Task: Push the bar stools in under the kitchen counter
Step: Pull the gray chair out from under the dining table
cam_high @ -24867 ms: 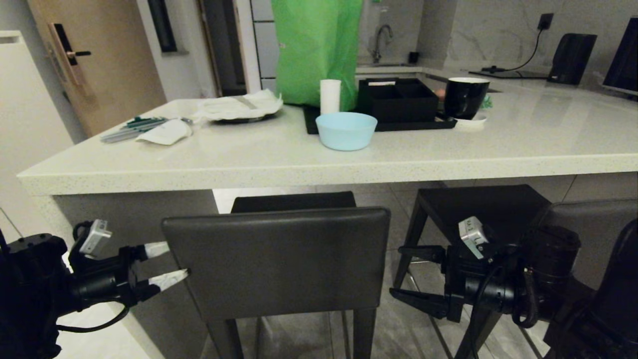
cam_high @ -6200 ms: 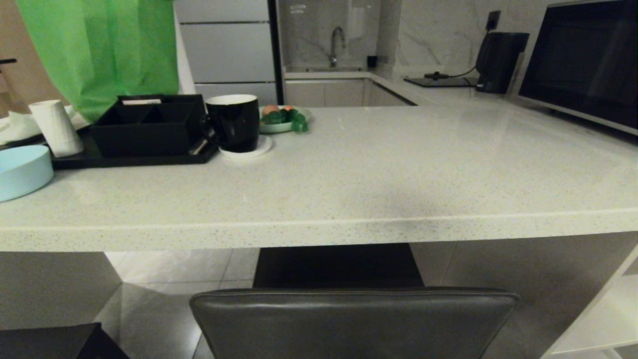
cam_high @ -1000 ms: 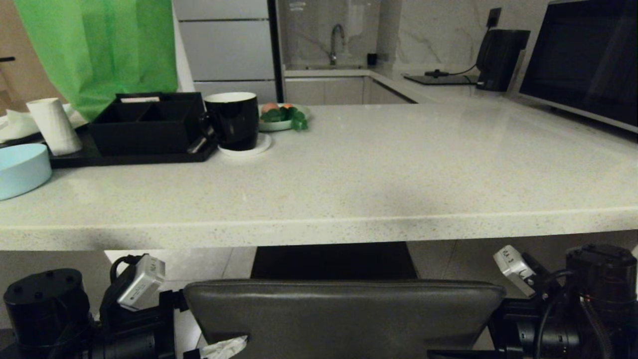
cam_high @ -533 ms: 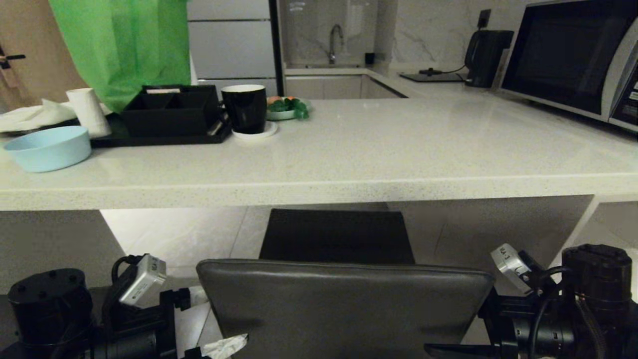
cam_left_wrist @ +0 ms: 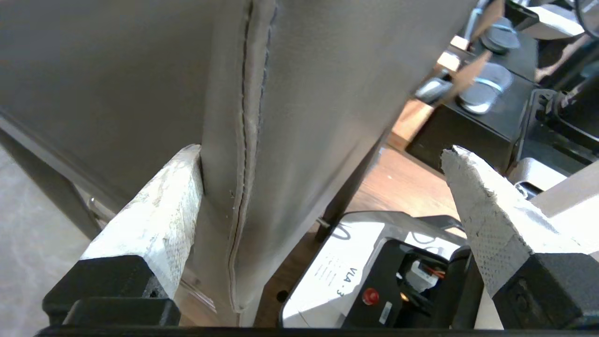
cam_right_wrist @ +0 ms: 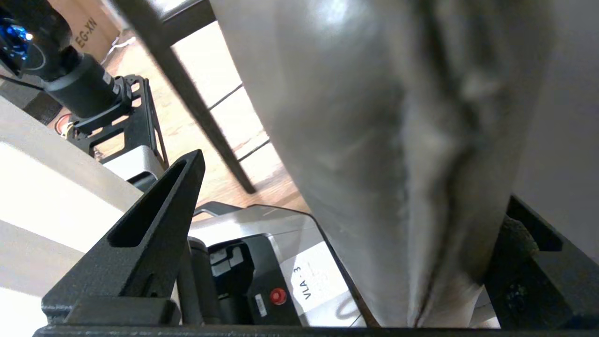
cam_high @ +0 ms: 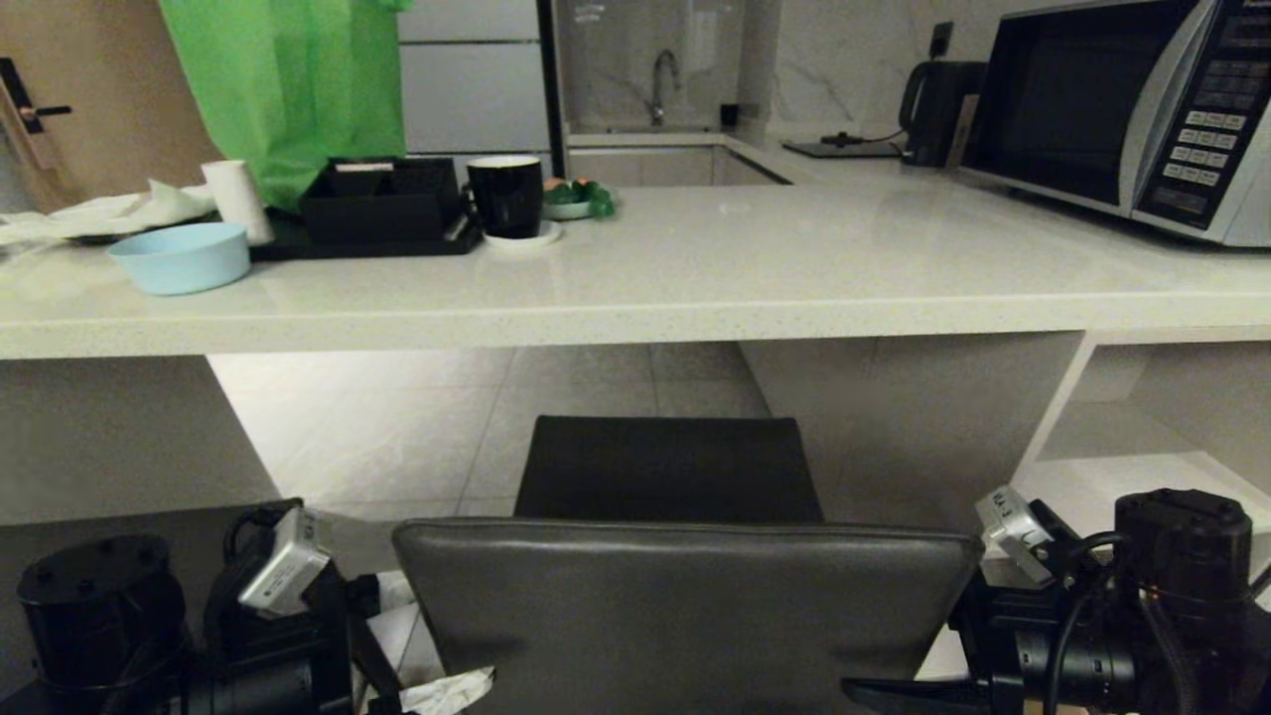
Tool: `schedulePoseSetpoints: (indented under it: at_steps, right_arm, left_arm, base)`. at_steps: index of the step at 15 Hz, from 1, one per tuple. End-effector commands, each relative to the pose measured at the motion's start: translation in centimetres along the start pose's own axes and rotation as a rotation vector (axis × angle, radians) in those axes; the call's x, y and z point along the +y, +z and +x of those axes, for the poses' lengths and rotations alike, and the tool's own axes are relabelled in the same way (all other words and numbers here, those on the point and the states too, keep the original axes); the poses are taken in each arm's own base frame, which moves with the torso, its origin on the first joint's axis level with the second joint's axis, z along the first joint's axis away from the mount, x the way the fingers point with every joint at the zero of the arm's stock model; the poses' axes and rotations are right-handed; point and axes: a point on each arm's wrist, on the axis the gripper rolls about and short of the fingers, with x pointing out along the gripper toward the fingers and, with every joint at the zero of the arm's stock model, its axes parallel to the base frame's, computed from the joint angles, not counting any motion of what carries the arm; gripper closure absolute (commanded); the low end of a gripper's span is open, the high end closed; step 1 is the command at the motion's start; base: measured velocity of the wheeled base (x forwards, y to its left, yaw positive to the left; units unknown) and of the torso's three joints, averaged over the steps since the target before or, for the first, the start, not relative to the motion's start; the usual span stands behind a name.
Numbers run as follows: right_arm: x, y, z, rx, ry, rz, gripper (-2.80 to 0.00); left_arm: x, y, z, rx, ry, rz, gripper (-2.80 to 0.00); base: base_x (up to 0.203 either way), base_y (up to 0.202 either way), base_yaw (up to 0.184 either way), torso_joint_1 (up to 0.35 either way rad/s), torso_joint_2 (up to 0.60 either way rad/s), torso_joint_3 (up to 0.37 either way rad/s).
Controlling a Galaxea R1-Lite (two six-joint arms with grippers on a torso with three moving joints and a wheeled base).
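One bar stool [cam_high: 685,606] stands right in front of me, its dark grey backrest low in the head view and its seat [cam_high: 667,467] just beyond it, short of the kitchen counter [cam_high: 635,313]. My left gripper [cam_high: 427,641] is open and straddles the backrest's left edge [cam_left_wrist: 234,140], one white finger [cam_left_wrist: 159,220] against its face. At the opposite edge [cam_right_wrist: 421,164] my right gripper [cam_high: 923,645] also stands open, one black finger [cam_right_wrist: 154,220] right by the leather. Neither gripper is clamped on it.
On the counter are a light blue bowl [cam_high: 179,256], a black tray box [cam_high: 382,204], a black mug [cam_high: 506,197], a green bag [cam_high: 288,89] and a microwave [cam_high: 1122,104]. White shelving [cam_high: 1142,467] sits under its right end. Tiled floor shows beneath.
The whole view has drawn back from the counter, whose edge now sits higher and farther off. The backrest and both grippers kept their place in the picture; the seat still shows only in part.
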Motion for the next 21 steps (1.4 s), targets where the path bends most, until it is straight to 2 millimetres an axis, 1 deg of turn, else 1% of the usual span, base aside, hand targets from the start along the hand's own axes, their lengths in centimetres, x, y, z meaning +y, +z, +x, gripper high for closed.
schedulePoseSetpoints:
  at_steps: [1,4,9,12,14,15,17,19,21]
  right_arm:
    - [-0.2,-0.5,0.1,0.007,0.004,0.013,-2.80]
    - [-0.5,-0.9,0.1,0.005,-0.004,0.016,-2.80]
    - [-0.7,-1.0,0.1,0.000,-0.012,0.014,-2.80]
    - [-0.4,-0.8,-0.1,-0.004,-0.011,0.008,-2.80]
    - [-0.2,-0.7,-0.3,-0.010,-0.015,0.002,-2.80]
    - [0.1,-0.6,-0.6,-0.017,-0.019,-0.002,-2.80]
    - [0.5,-0.3,-2.0,-0.042,-0.072,-0.005,-2.80]
    - [1.2,-0.1,-3.8,-0.068,-0.199,-0.013,-2.80]
    - [2.4,0.1,-5.5,-0.097,-0.285,-0.021,-2.80]
  left_arm:
    - [-0.1,0.0,0.0,-0.005,-0.004,0.005,-2.80]
    - [-0.1,0.0,0.0,-0.004,-0.004,0.005,-2.80]
    - [-0.1,0.2,-0.1,-0.015,-0.003,0.015,-2.80]
    - [-0.3,0.5,-0.2,-0.025,-0.007,0.028,-2.80]
    - [-0.1,0.9,-0.6,-0.052,0.026,0.052,-2.80]
    - [0.5,1.1,-1.1,-0.074,0.086,0.064,-2.80]
    - [1.2,1.7,-2.6,-0.115,0.198,0.082,-2.80]
    - [1.0,2.8,-4.4,-0.177,0.284,0.135,-2.80]
    - [0.2,3.5,-5.8,-0.205,0.331,0.158,-2.80]
  base:
    - [-0.189,0.000,-0.004,0.000,0.00,0.009]
    - [-0.192,0.000,-0.001,0.004,0.00,-0.002]
    - [-0.183,0.000,-0.004,0.001,0.00,0.004]
    - [-0.020,0.000,0.000,-0.004,0.00,0.003]
    - [0.000,0.000,0.000,0.000,0.00,0.000]
    - [0.000,0.000,0.000,0.000,0.00,0.000]
    - [0.000,0.000,0.000,0.000,0.00,0.000]
    - [0.000,0.000,0.000,0.000,0.00,0.000]
    - [0.000,0.000,0.000,0.000,0.00,0.000]
